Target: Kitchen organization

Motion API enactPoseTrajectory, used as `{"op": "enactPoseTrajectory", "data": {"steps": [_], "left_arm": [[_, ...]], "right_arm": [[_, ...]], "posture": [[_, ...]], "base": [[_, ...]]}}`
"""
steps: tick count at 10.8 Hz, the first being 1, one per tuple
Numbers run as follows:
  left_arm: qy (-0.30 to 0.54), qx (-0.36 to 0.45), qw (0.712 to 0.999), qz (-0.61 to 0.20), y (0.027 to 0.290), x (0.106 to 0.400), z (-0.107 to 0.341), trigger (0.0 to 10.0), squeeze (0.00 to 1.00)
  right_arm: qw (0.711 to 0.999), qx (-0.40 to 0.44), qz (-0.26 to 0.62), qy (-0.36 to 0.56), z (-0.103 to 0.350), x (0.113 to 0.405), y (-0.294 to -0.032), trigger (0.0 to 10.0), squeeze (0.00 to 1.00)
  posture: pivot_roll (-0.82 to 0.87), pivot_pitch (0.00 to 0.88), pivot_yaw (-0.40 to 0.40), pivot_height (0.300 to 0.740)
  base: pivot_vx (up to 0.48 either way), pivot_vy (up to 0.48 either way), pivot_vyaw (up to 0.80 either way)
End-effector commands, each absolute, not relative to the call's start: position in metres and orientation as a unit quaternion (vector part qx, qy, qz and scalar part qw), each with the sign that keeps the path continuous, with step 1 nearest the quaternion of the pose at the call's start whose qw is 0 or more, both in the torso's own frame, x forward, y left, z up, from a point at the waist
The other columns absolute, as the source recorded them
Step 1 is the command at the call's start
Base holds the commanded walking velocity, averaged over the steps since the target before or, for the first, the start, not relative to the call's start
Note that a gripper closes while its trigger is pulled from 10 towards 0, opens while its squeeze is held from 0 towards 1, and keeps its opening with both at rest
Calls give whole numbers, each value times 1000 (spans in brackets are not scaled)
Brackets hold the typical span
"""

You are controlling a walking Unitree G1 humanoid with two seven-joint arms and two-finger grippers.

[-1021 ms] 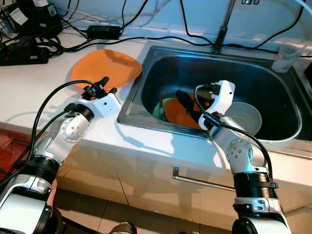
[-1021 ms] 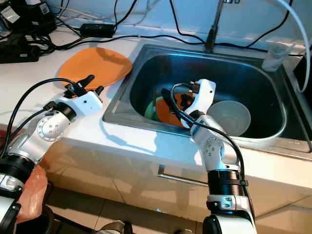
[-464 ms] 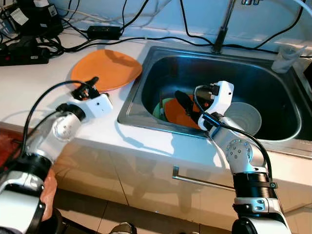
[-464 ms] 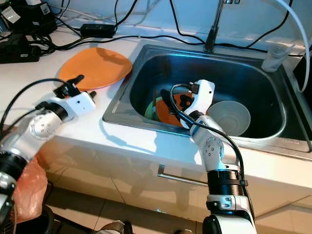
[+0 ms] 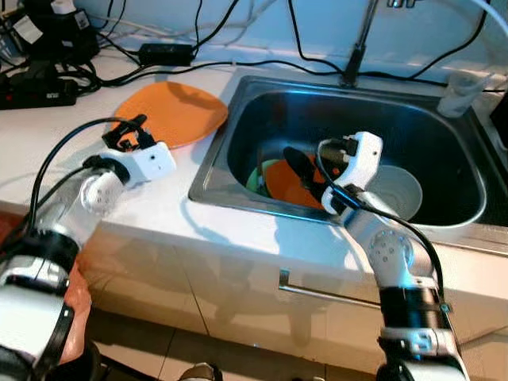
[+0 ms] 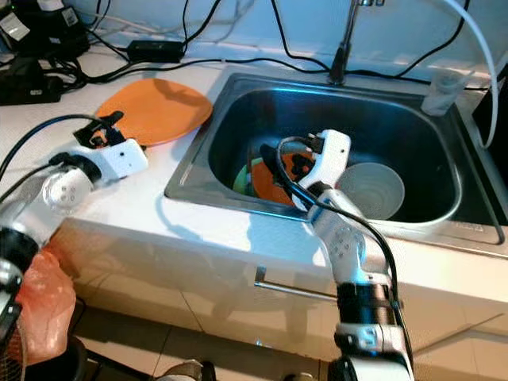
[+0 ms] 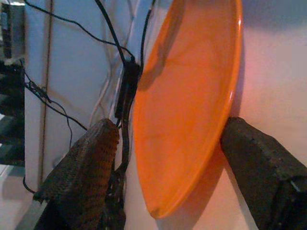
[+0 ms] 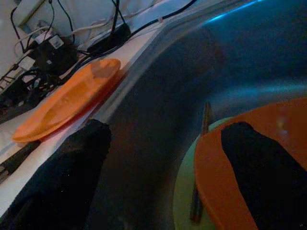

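Observation:
An orange plate [image 5: 171, 113] lies on the white counter left of the sink [image 5: 208, 163]. My left gripper [image 5: 127, 135] is at the plate's near-left edge. In the left wrist view it is open, with the two black fingers [image 7: 86, 167] on either side of the orange plate's [image 7: 187, 96] rim. Down in the sink, my right gripper [image 5: 302, 171] is open just above a second orange plate [image 5: 279, 181], which rests on a green plate [image 5: 254, 178]. A thin chopstick [image 8: 199, 167] lies beside that orange plate [image 8: 249, 182]. A white bowl [image 5: 394, 190] sits to the right of the gripper.
The faucet [image 5: 357, 48] rises behind the sink. A clear cup [image 5: 460, 94] stands at its back right corner. Power strips and tangled cables [image 5: 48, 71] and a black adapter [image 5: 165, 53] crowd the back left of the counter. A drawer handle [image 5: 317, 292] sits below the counter edge.
My left arm has swung left and away from the sink, bringing its gripper to the counter plate's near edge. The right arm has stayed where it was.

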State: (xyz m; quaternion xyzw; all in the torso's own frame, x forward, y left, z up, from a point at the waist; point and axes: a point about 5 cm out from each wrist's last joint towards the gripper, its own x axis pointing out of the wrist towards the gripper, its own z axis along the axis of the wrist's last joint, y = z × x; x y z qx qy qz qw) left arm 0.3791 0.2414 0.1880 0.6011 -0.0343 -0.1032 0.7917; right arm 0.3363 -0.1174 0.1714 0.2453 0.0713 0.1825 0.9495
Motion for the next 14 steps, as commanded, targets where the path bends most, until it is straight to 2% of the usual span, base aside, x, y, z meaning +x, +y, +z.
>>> {"op": "enactPoseTrajectory", "data": {"steps": [1, 7, 11, 12, 13, 14], "left_arm": [[23, 619, 776, -122, 250, 375, 168, 10000, 0], [46, 626, 766, -140, 242, 382, 165, 10000, 0], [25, 616, 781, -97, 236, 392, 181, 10000, 0], [28, 608, 787, -99, 231, 394, 181, 745, 0], [31, 598, 793, -114, 226, 394, 177, 0, 0], [32, 595, 794, -119, 224, 393, 174, 0, 0]], "right_arm": [[948, 251, 180, 75, 171, 331, -118, 10000, 0], [951, 258, 145, 88, 166, 309, -128, 10000, 0], [951, 265, 138, 86, 168, 302, -131, 10000, 0], [939, 279, 185, 80, 176, 296, -122, 10000, 0], [925, 279, 243, 81, 182, 289, -111, 10000, 0], [918, 280, 268, 82, 184, 286, -107, 10000, 0]], "posture": [[83, 152, 36, 740], [30, 225, 77, 740], [9, 234, 83, 740], [3, 232, 82, 740], [1, 228, 80, 740], [0, 227, 80, 740]], "base": [[0, 0, 0], [0, 0, 0], [0, 0, 0], [0, 0, 0], [0, 0, 0], [0, 0, 0]]}}
